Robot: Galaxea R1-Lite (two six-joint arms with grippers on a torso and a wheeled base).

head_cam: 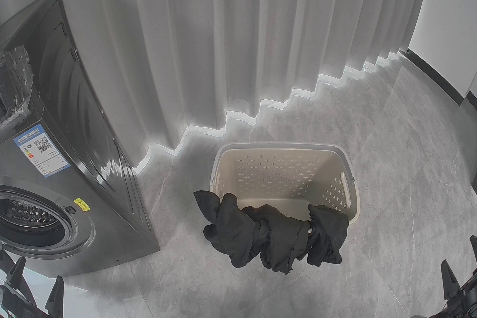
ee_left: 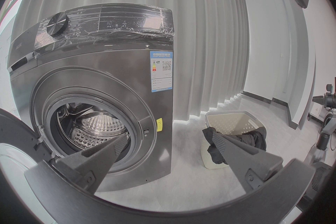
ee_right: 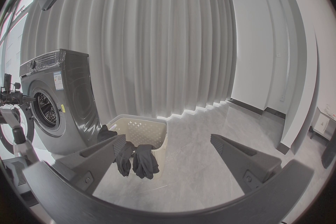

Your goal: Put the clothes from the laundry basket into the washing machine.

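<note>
A cream laundry basket (head_cam: 283, 149) stands on the floor in the middle of the head view. Black clothes (head_cam: 271, 234) hang over its near rim, partly outside it. The grey washing machine (head_cam: 74, 135) is at the left with its door (ee_left: 14, 151) swung open and its drum (ee_left: 94, 126) bare. My left gripper (head_cam: 39, 272) is low in front of the machine, open and holding nothing. My right gripper (head_cam: 458, 254) is at the lower right, away from the basket, also open with nothing in it. In the right wrist view the basket (ee_right: 140, 118) and clothes (ee_right: 140, 161) lie ahead.
A grey curtain (head_cam: 238, 26) hangs behind the basket and machine. A white wall with a dark baseboard (head_cam: 437, 75) runs along the right. Grey tiled floor (head_cam: 397, 175) spreads around the basket. A small white cabinet (ee_right: 323, 125) stands far right.
</note>
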